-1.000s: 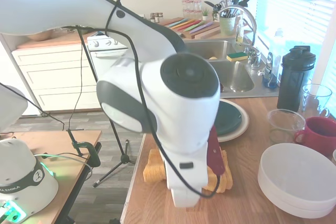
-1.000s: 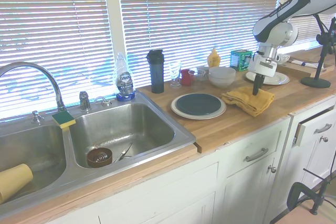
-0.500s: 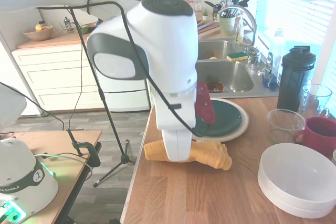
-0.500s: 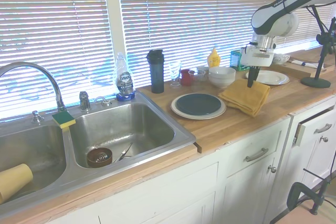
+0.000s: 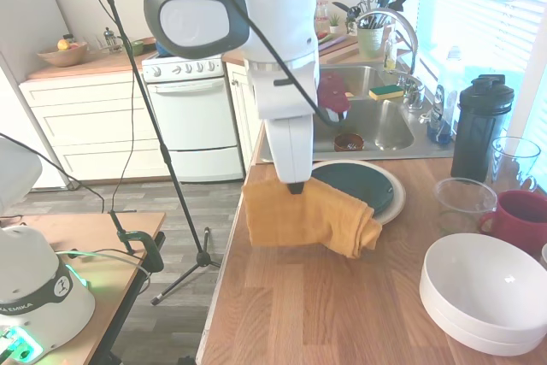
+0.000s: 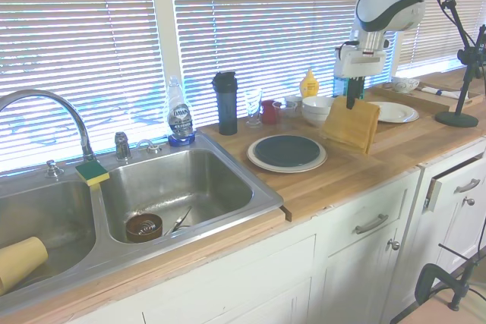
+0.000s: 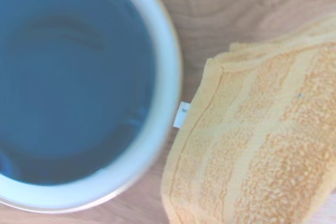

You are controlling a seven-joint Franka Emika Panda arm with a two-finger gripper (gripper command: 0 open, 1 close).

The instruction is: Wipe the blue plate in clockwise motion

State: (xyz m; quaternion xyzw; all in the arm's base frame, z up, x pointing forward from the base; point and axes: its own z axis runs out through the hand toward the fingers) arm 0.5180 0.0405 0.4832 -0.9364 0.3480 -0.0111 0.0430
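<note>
The tool [image 6: 351,101] is pinched shut on the top edge of a mustard-yellow terry cloth [image 6: 353,124], which hangs clear of the wooden desk [image 6: 357,172] in the right half of the second exterior frame. From the first exterior camera the same cloth [image 5: 306,216] drapes at centre frame, folds sagging toward the lower right.

Now the relation that matters: the round, glossy dark teal-blue plate [image 6: 287,149] sits left of and below the hanging cloth, nested on a larger cream-white plate [image 6: 260,162]. In the first exterior view the blue plate [image 5: 367,190] lies just behind and to the right of the cloth. So the carry looks to run leftward and down in the second exterior frame.

Being round, the plate has no long axis and no heading; it lies flat, face up. The wrist camera shows blue plate [image 7: 73,77] and cloth [image 7: 257,150] side by side, not yet overlapping.
</note>
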